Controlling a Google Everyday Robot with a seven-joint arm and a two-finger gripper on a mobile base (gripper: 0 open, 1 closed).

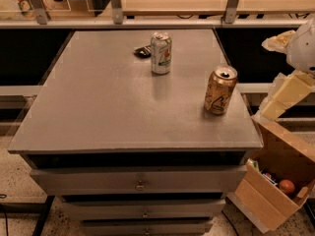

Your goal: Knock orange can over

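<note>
One gripper (284,97) shows at the right edge, beside the table (98,107); you can't make out whether it is spread or closed. Just to its left, not touching it, your orange can (220,90) stands upright by the table's right edge. Farther back, near the middle, a white can (161,53) stands upright, with a small dark thing (142,50) just left of it. Below the gripper, an open box (268,200) sits on the floor.

surface (98,107): matt grey metal, bit of sheen | orange can (220,91): glossy aluminium | box (288,154): plain cardboard | hand (284,96): smooth cream plastic, right of surface
</note>
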